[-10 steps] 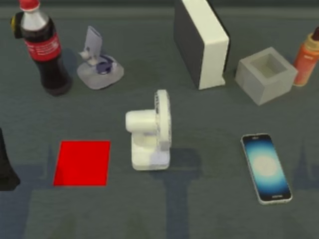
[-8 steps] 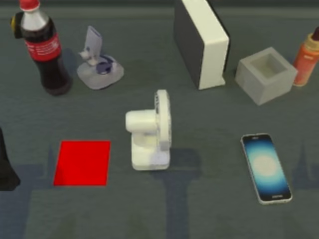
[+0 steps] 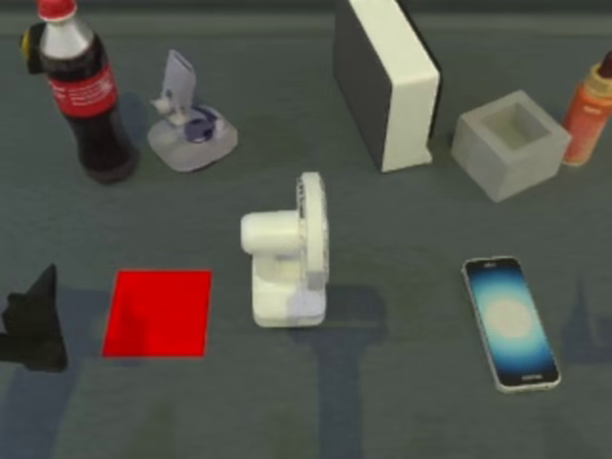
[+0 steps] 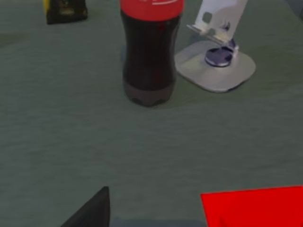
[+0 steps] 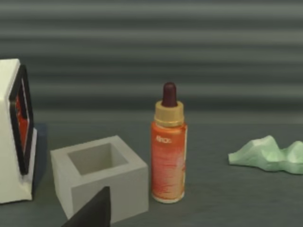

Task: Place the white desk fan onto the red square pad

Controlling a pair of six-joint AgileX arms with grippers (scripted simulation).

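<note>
From above, you see the white desk fan [image 3: 285,260] standing upright near the middle of the table [image 3: 411,402], grille head turned toward the right edge, base flat on the surface. The red square pad [image 3: 158,313] lies just beside it toward the left edge, apart from the base by a narrow strip of bare table. What has changed is at the left edge: half a second ago only a dark sliver showed there, and now the left gripper [image 3: 36,323] has come farther in and sits near the pad's outer side, well short of the fan. You can judge from this that the left arm has begun its approach and nothing is grasped yet. Whether its claw is apart or together cannot be told here. A cola bottle [image 3: 84,91] and a translucent phone stand [image 3: 189,129] occupy the far left corner, a white-and-dark box [image 3: 387,76] stands at the far edge, and a smartphone [image 3: 511,321] lies nearer the right edge.

The left wrist view shows you the pad's corner, the bottle's lower half and the stand; the fan is out of frame.

The right wrist view shows a grey open cube [image 5: 99,176] and an orange dropper bottle [image 5: 168,150]; the right arm is out of the top view, parked, claw state unclear.
</note>
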